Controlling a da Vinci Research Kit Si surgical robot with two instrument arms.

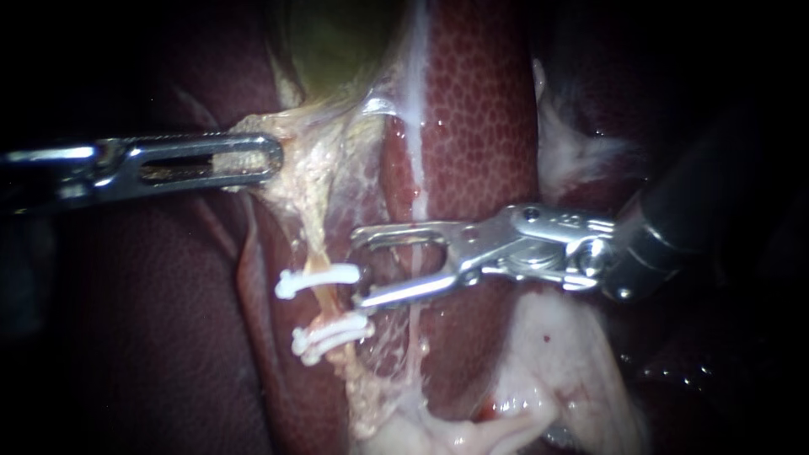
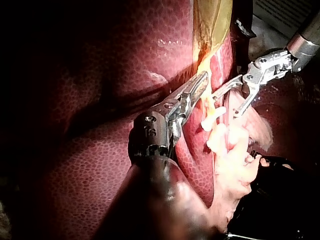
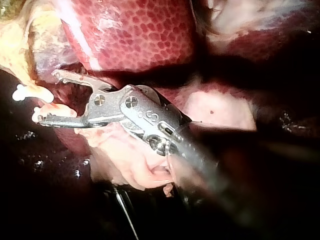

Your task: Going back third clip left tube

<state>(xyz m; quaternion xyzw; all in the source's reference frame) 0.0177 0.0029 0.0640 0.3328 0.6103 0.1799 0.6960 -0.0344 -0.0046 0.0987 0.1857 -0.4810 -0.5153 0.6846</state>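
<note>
From where I stand, the slender tan-yellow left tube (image 1: pixel 312 240) runs down from the greenish-yellow gallbladder (image 1: pixel 337 42) beside the dark red, mottled liver (image 1: pixel 480 126). It carries small white plastic clips: an upper clip (image 1: pixel 318 281) and, just below it, a lower clip set (image 1: pixel 330 335) that looks like two lying close together, though I cannot be sure. The left instrument (image 1: pixel 274 160), silver with long slotted jaws, is closed on the pale yellowish tissue (image 1: pixel 308 168) at the gallbladder's neck, and I judge it is holding the tube taut. The right instrument (image 1: pixel 358 268), silver with two hooked jaws, has them wide apart and holding nothing, their tips just beside the end of the upper clip. A thin whitish strand (image 1: pixel 415 261) shows through the gap between those jaws, and I cannot tell whether it lies between them or behind them. With the clips seated across the tube and the right jaws empty, I take the step in hand to be drawing the right instrument away from the tube. That calls for a straight pull back along its own shaft, with the jaw tips kept off the clip ends and clear of the whitish strand, while the left instrument holds its grip so nothing slackens.
</note>
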